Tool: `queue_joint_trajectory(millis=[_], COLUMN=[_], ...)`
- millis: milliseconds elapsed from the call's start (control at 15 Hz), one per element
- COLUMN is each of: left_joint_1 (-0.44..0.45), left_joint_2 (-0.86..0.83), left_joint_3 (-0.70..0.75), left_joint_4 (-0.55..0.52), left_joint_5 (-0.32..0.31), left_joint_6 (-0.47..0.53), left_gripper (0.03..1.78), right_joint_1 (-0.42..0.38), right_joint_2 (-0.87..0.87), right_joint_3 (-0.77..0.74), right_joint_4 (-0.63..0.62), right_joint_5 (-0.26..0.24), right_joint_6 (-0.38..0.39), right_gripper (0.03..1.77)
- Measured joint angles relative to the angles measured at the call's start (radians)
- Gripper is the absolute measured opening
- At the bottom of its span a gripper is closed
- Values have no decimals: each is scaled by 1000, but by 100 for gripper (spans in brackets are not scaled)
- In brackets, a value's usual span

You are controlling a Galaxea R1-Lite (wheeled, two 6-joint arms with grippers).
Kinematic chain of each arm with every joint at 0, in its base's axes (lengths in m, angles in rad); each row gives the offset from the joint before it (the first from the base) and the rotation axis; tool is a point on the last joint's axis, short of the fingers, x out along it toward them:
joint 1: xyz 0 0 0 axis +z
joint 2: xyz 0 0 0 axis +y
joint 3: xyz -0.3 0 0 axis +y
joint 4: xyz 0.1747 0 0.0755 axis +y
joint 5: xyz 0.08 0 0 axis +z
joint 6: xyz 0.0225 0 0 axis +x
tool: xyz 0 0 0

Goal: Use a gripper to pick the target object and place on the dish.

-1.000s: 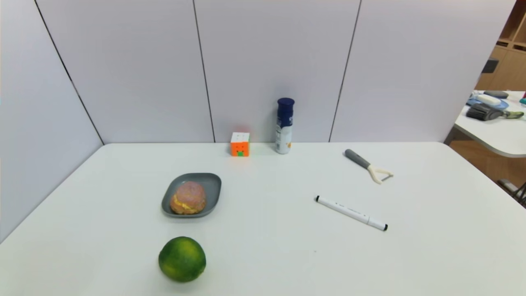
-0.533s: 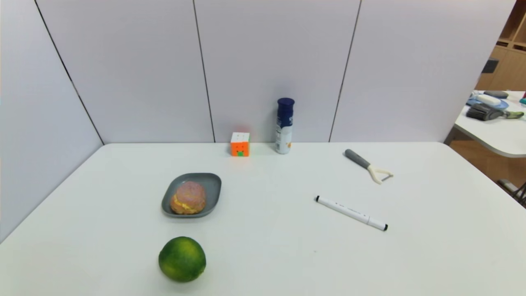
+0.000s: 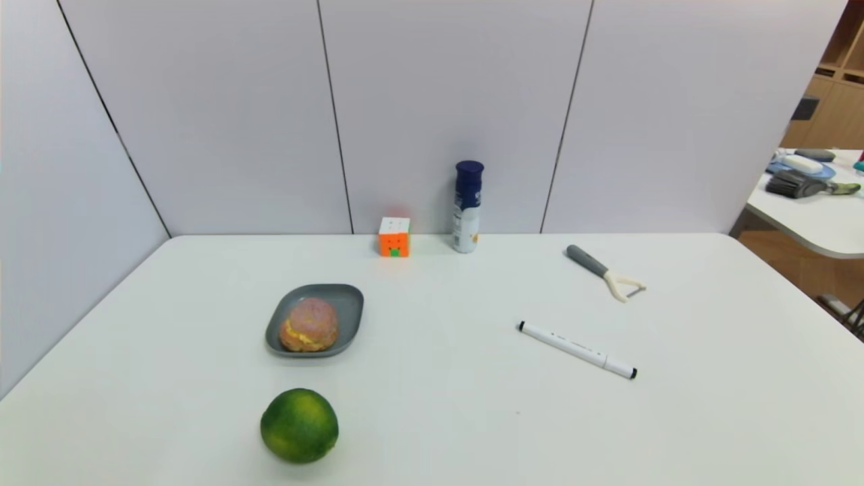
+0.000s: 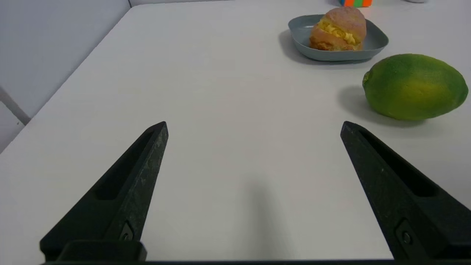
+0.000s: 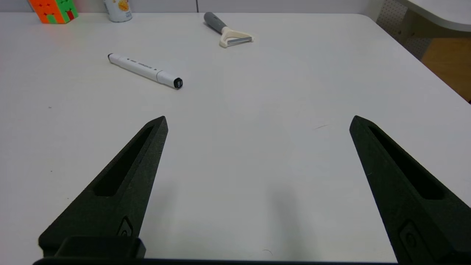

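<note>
Since the bun (image 3: 310, 325) already sits in the dish (image 3: 349, 317), toward its near left part, the placing looks done; step in hand is likely just finishing, hands off. Best way to do that: leave bun and dish alone, no regrasp, no nudge to centre it. If the arm must move, lift first, then draw back toward the near side, wide of the lime (image 3: 299, 426), which stands just nearer than the dish and could roll if brushed. Should a redo be wanted, come down from above with the jaws straddling the bun, squeeze lightly as it looks soft and the filling could press out, and mind the raised rim.

Pose: left gripper (image 4: 254, 127) is over the near left of the table (image 3: 432, 418), jaws spread wide, nothing between them, pointing forward, nearly level, over bare tabletop. Dish and lime are both off to its right, dish farther, lime nearer; it touches neither. Neither arm shows in the head view. Right gripper (image 5: 259, 121) idles over the near right, also wide and holding nothing, with the pen (image 5: 145, 70) and peeler (image 5: 228, 31) beyond it. Bun clear of both grippers.
</note>
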Motion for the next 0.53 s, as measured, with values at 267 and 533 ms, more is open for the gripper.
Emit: queue_joint_trajectory(millis=[267,533], left_joint_1=[0,0], left_joint_2=[0,0], left_joint_3=[0,0], left_joint_4=[0,0], left_joint_5=[2,2], left_joint_6=[-6,-6], left_gripper=[169,169], right_joint_1=[0,0], right_joint_2=[0,0], right_joint_3=[0,0], right_joint_4=[0,0], right_joint_5=[0,0], right_joint_6=[0,0], right_gripper=[171,171])
